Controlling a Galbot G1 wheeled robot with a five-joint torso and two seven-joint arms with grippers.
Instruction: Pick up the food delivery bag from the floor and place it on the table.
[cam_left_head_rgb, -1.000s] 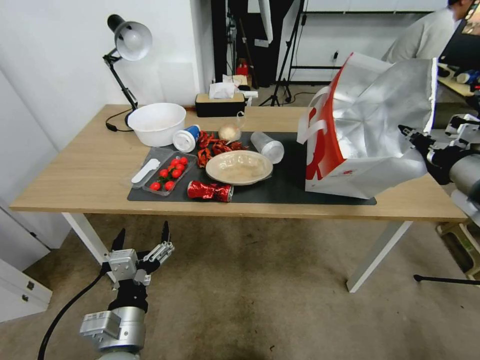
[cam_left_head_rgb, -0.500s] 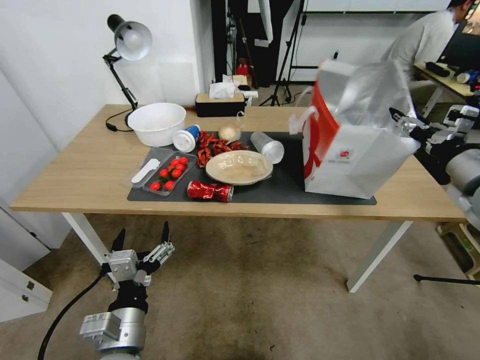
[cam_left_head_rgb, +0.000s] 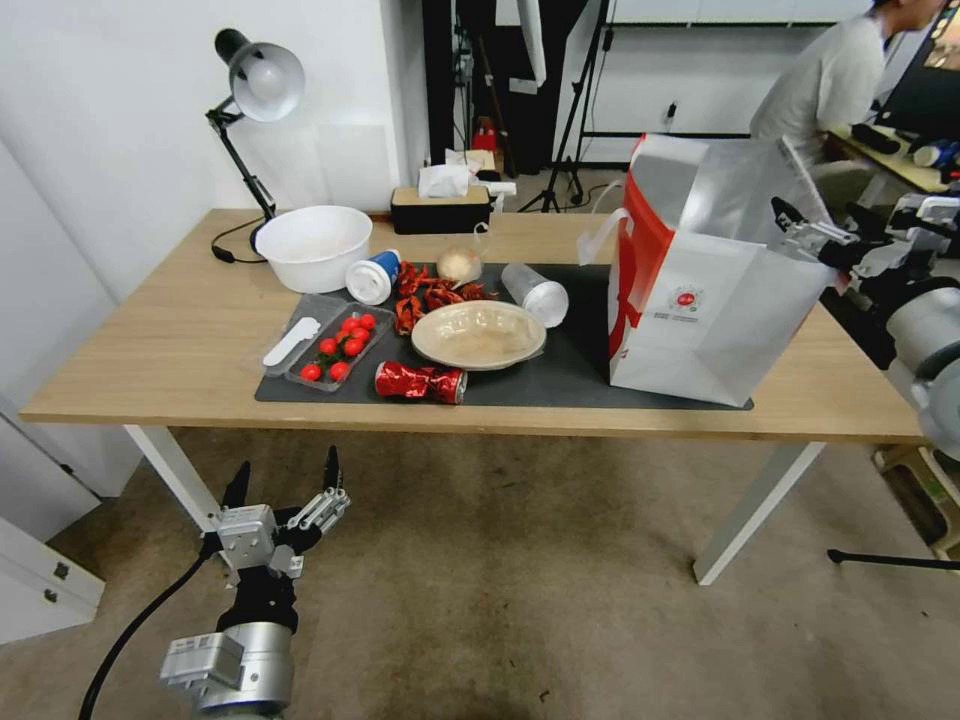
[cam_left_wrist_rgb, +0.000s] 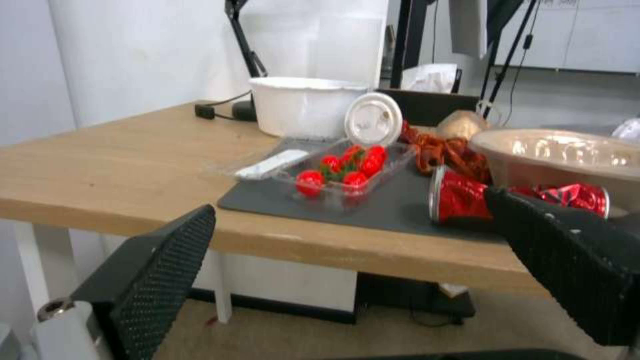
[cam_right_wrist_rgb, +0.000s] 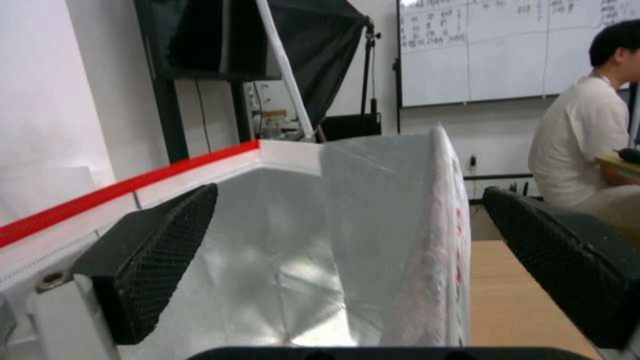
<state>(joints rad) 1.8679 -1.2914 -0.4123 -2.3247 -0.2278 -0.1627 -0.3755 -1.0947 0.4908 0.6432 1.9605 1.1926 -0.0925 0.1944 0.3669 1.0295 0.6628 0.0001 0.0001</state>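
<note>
Nearest you, the left hand (cam_left_head_rgb: 283, 481) hangs low over the floor (cam_left_head_rgb: 520, 600), in front of the table's near edge, its two black fingers spread wide and holding nothing; its wrist view looks across the table edge between those fingers (cam_left_wrist_rgb: 160, 280). Next, the table (cam_left_head_rgb: 150, 340), light wood on white legs, carries a dark grey mat (cam_left_head_rgb: 575, 365). On the mat's near edge you have a crushed red can (cam_left_head_rgb: 420, 382) lying on its side; just behind it, a clear tray of cherry tomatoes (cam_left_head_rgb: 338, 350) toward the left and a shallow beige bowl (cam_left_head_rgb: 478, 335) in the middle. Further back sit a tipped cup with a white lid (cam_left_head_rgb: 372, 277), a heap of red scraps (cam_left_head_rgb: 425, 292) and a clear cup on its side (cam_left_head_rgb: 535, 293). A white bowl (cam_left_head_rgb: 313, 247) stands on bare wood behind the mat's left end, with a desk lamp (cam_left_head_rgb: 250, 90) beside it and a tissue box (cam_left_head_rgb: 440, 205) at the far edge. At the mat's right end, the food delivery bag (cam_left_head_rgb: 700, 310) stands upright on the table, its mouth open, foil lining (cam_right_wrist_rgb: 287, 270) showing. The right hand (cam_left_head_rgb: 815, 235) is at the bag's top right rim, its fingers wide, one inside the mouth and one outside, with the wall between them ungripped.
</note>
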